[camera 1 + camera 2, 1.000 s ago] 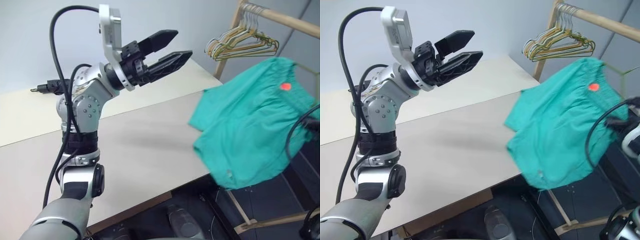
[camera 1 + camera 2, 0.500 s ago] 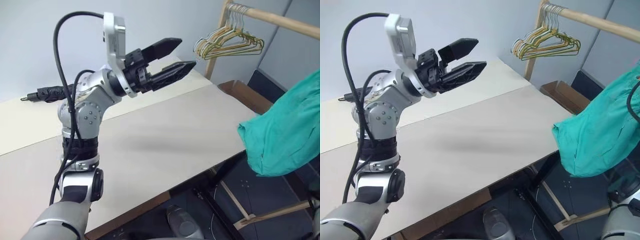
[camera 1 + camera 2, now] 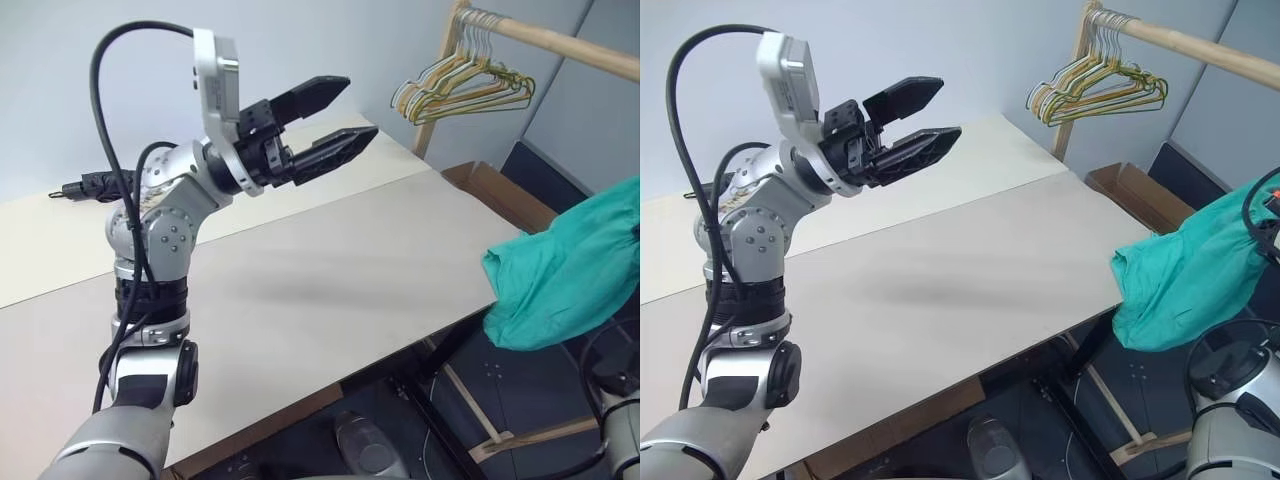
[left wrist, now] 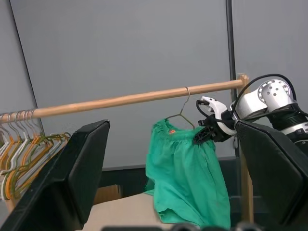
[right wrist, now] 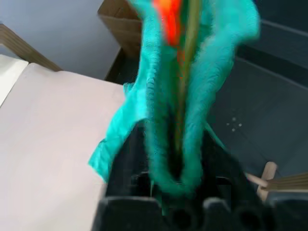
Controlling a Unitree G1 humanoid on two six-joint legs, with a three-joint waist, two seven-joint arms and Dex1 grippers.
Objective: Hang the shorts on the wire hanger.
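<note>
Now shorts [image 5: 163,96] btwn right claw [image 5: 173,144] fingers.

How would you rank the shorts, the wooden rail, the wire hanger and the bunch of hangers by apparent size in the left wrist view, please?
1. Wooden rail, spanning most of the view.
2. Shorts.
3. Bunch of hangers, partly hidden by a finger and nearer the camera, so unsure.
4. Wire hanger, mostly covered by the shorts.

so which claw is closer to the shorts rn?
Right. The right claw is at the shorts, at their waistband by the wire hanger. The left claw hovers above the table, well apart.
</note>
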